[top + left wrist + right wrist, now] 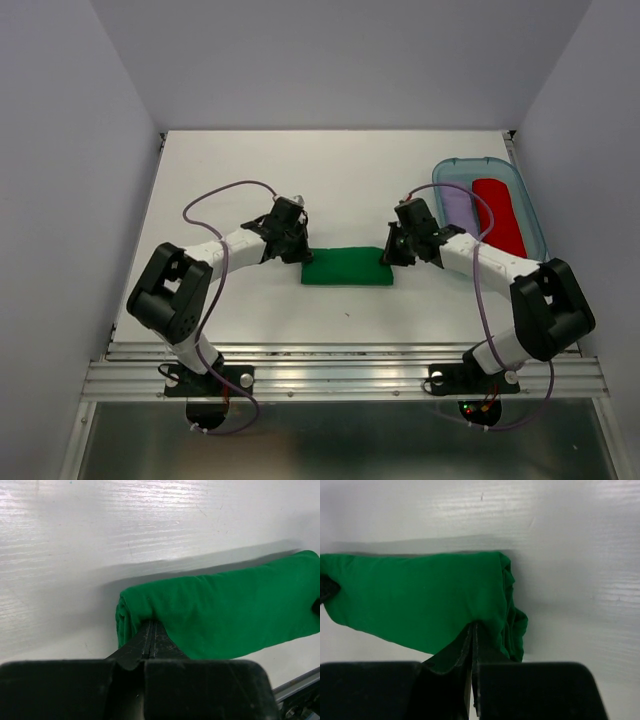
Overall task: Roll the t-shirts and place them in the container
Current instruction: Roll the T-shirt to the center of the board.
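Observation:
The green t-shirt (348, 266) lies as a thick, short band on the white table between my two arms. My left gripper (302, 250) is at its left end. In the left wrist view the jaws stand pressed together with their tips (151, 625) tucked into the fabric (225, 610). My right gripper (390, 252) is at the shirt's right end. In the right wrist view its tips (472, 627) are also shut and buried in the cloth (420, 595), beside the layered end folds (512, 620).
A clear blue-rimmed tray (490, 162) stands at the back right and holds a red fabric roll (498, 215) and a pale lavender roll (458, 205). The table's metal front rail (340, 375) runs below the arm bases. White walls enclose the table.

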Robot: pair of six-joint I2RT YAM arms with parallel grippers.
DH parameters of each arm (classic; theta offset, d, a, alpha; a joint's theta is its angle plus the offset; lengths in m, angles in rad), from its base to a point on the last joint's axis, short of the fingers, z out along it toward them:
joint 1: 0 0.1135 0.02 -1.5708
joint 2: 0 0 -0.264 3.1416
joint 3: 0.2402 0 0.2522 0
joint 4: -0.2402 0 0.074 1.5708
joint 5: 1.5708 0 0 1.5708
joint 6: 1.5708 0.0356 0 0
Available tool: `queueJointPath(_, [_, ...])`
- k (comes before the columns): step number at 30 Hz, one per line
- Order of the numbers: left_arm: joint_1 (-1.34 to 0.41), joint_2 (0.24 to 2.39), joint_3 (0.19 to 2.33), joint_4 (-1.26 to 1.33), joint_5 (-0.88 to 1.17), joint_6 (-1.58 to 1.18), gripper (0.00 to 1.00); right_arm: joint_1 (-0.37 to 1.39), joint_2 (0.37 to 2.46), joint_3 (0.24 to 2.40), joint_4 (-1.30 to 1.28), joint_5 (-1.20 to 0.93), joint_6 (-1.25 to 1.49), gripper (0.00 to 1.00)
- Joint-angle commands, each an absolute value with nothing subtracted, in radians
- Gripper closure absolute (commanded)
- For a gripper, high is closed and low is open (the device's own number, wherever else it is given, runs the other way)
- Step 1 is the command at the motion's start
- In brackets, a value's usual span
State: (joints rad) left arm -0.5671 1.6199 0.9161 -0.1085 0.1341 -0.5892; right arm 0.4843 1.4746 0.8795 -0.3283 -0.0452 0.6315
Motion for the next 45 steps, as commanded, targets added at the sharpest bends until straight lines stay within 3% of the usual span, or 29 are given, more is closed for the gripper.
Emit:
queueJointPath(1, [-0.568,1.637,0.908,-0.087,0.13,-0.591,1.0,0.514,1.503,0.813,-0.293,-0.06,0.647,0.96])
queueJointPath(7, [-0.568,1.617,0.841,-0.086,0.161,-0.6,1.0,0.563,1.513,0.743,-0.276,-0.051,0.676,0.98])
queueJointPath(20, [-0.592,1.312,0.661,-0.176,0.227,-0.652,1.0,0.583,1.309,0.666,-0.42,-0.011,0.71,0.97])
queueJointPath(21, [-0.592,1.309,0.673,-0.192,0.203,-0.647,1.0,0.583,1.293,0.679,-0.429,0.009,0.707,0.95])
queueJointPath(23, [-0.591,1.315,0.75,-0.267,0.154,-0.618,0.99,0.583,1.264,0.745,-0.454,0.111,0.664,0.78])
queueJointPath(25, [-0.591,1.328,0.855,-0.346,0.085,-0.574,0.89,0.558,1.253,0.819,-0.486,0.158,0.622,0.63])
queueJointPath(28, [-0.589,1.344,0.977,-0.416,0.02,-0.522,0.74,0.497,1.288,0.974,-0.514,0.201,0.568,0.54])
queueJointPath(30, [-0.586,1.35,1.026,-0.442,0.006,-0.505,0.69,0.456,1.313,1.062,-0.517,0.212,0.549,0.5])
queueJointPath(35, [-0.568,1.341,1.094,-0.466,-0.034,-0.479,0.68,0.29,1.414,1.198,-0.514,0.204,0.5,0.41])
queueJointPath(37, [-0.565,1.332,1.088,-0.459,-0.031,-0.479,0.68,0.261,1.452,1.262,-0.512,0.21,0.476,0.31])
queueJointPath(45, [-0.549,1.278,1.048,-0.434,-0.025,-0.5,0.67,0.086,1.702,1.448,-0.491,0.184,0.48,0.25])
